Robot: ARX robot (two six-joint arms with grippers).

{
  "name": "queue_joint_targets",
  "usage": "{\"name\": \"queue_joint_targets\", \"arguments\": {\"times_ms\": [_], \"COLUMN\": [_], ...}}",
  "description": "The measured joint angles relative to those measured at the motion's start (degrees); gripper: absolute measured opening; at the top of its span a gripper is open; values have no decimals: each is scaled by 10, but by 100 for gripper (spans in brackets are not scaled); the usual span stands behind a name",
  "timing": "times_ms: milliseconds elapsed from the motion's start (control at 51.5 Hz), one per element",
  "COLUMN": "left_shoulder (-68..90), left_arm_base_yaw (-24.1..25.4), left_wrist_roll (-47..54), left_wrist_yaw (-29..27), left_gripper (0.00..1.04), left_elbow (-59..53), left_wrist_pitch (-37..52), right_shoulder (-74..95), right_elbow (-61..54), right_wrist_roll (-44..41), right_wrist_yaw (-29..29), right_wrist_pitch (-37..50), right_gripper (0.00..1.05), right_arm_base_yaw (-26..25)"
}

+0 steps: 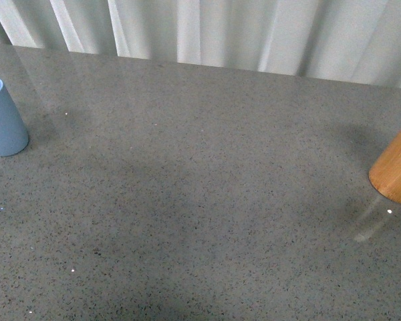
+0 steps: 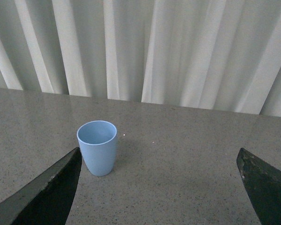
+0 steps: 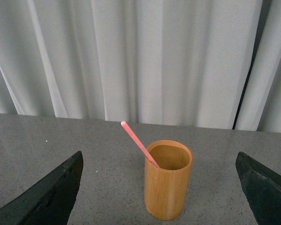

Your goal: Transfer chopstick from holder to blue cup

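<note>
Front view: blue cup at left edge, holder cut by right edge, open table between; chopstick leans in holder; left pincer, right pincer both spread.

the tabletop is seen as mid grey, speckled with fine black and white flecks. the blue cup, by the tabletop's left edge, is coloured a matte light blue. the holder is finished in tan-orange with faint wood grain. the chopstick is shown reddish-pink. the curtain is white, striped with grey folds. the left claw and right claw are dark charcoal, flecked paler at the edges.
</note>
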Motion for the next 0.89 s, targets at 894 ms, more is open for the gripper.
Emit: {"name": "queue_joint_targets", "arguments": {"times_ms": [894], "left_shoulder": [0], "left_arm_base_yaw": [0], "left_wrist_roll": [0], "left_wrist_yaw": [0], "left_gripper": [98], "left_elbow": [0], "left_wrist_pitch": [0], "right_shoulder": [0], "right_elbow": [0], "right_wrist_roll": [0], "right_wrist_yaw": [0], "right_wrist_pitch": [0], "right_gripper": [95], "right_arm_base_yaw": [0]}}
